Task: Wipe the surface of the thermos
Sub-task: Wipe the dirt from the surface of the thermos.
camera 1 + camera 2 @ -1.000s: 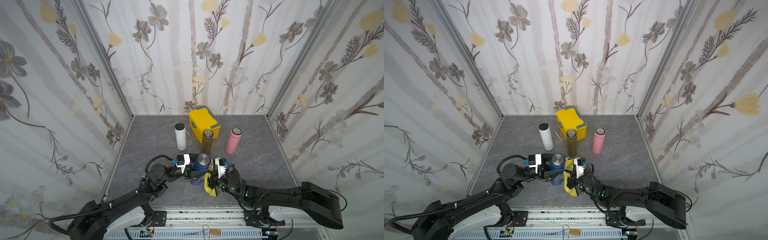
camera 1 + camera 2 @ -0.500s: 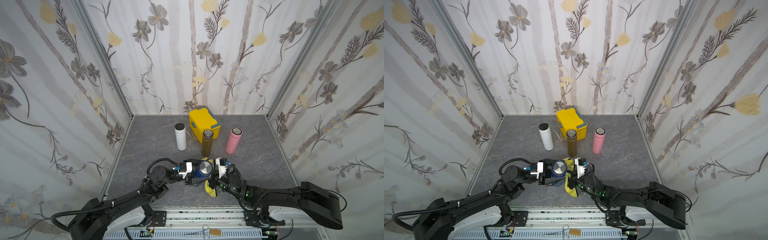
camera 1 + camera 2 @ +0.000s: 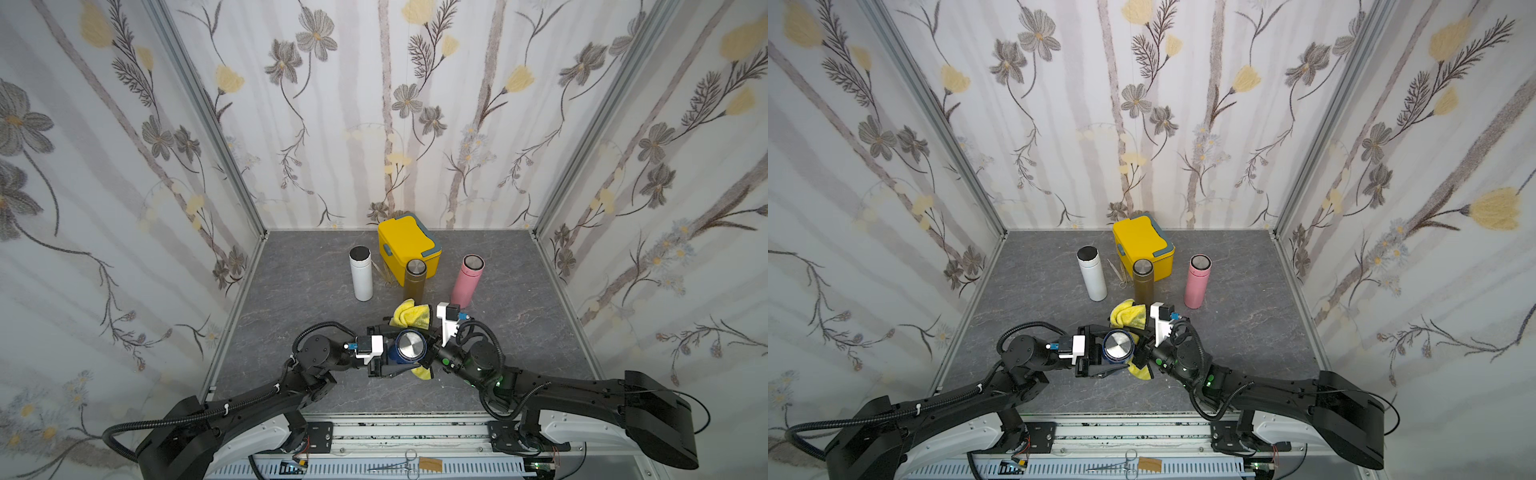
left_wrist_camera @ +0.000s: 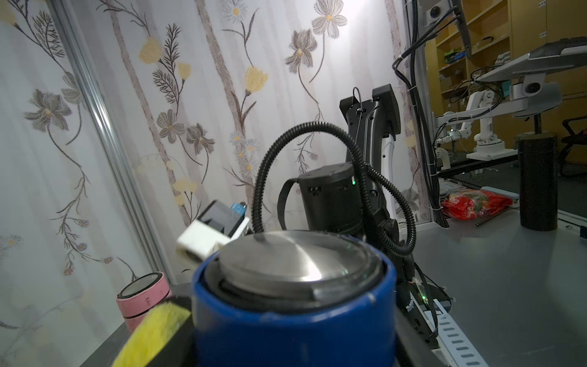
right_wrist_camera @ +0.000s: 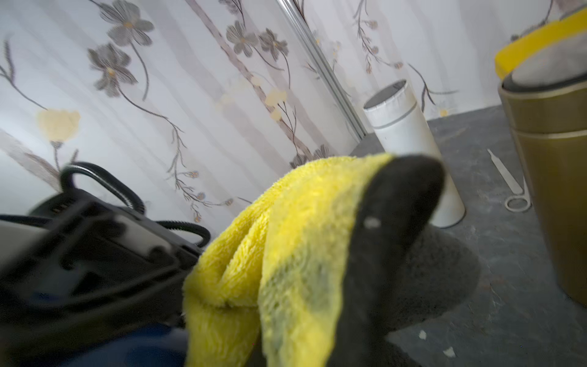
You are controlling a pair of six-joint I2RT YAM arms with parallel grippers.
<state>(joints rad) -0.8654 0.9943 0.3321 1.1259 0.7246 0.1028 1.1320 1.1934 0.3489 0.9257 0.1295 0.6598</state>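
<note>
The grey table (image 3: 299, 291) is filling the lower middle of both top views, with the left arm (image 3: 249, 411) and the right arm (image 3: 561, 390) reaching in from the bottom edge and meeting just below the centre of the frame. The yellow box (image 3: 405, 245) is sitting above centre, close to the flowered back wall. Three flasks are standing upright in a row in front of it: the white thermos (image 3: 360, 276) left of the box, the brown thermos (image 3: 414, 282) just in front of it, and the pink thermos (image 3: 467, 280) to the right. Below them, between the two wrists, the blue thermos (image 3: 410, 345) is showing its silver lid to the camera, and the left gripper (image 3: 390, 353) is clamping its body from the left. The right gripper (image 3: 427, 351) is pinching the yellow cloth (image 3: 409, 315), which is wrapping the thermos's right side, one bunch showing above the lid and a corner below it. Thin metal tweezers (image 3: 1115, 270) are lying flat between the white and brown flasks
</note>
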